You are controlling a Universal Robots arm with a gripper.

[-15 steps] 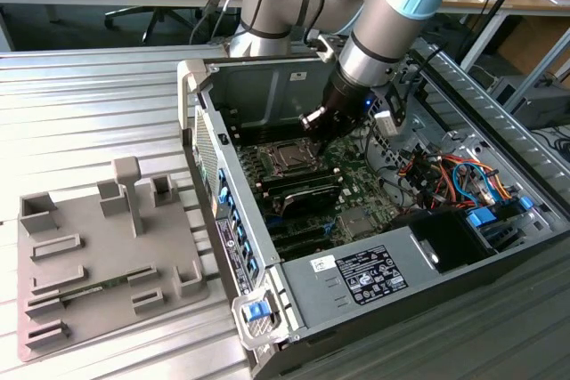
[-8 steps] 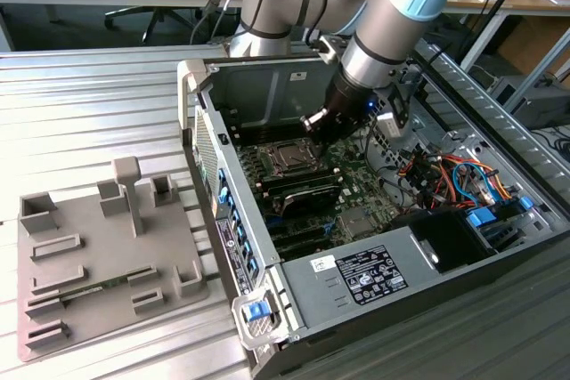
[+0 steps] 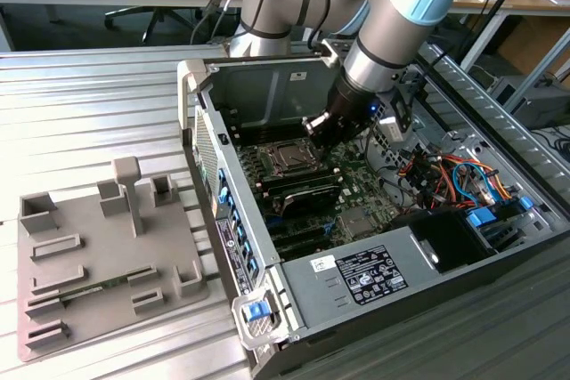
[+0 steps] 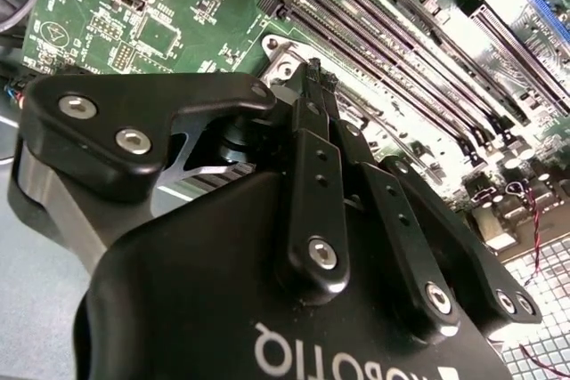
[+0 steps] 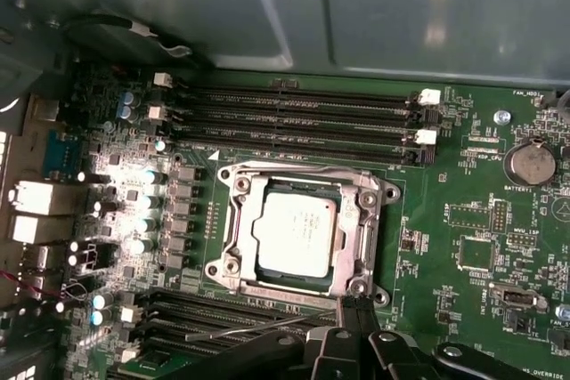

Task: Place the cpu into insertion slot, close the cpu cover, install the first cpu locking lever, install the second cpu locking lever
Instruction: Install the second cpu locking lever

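The small square cpu with its silvery-grey metal face lies flat in the square insertion slot set into the green circuit board, and the thin silvery metal cpu cover appears to be folded down around it, its cut-out centre framing the chip. The work in hand therefore looks to be a locking lever: a thin wire lever runs along the socket edge nearest the gripper. To do this well, the tip should bear on the lever near its free end, push it down and tuck it sideways under its retaining hook, with steady, modest force so the wire does not spring off or scrape the board and the nearby long black memory slots. The black two-fingered gripper has its fingers drawn together into a narrow point, holding nothing, poised at the socket's edge just beside the lever; whether it touches it cannot be told.
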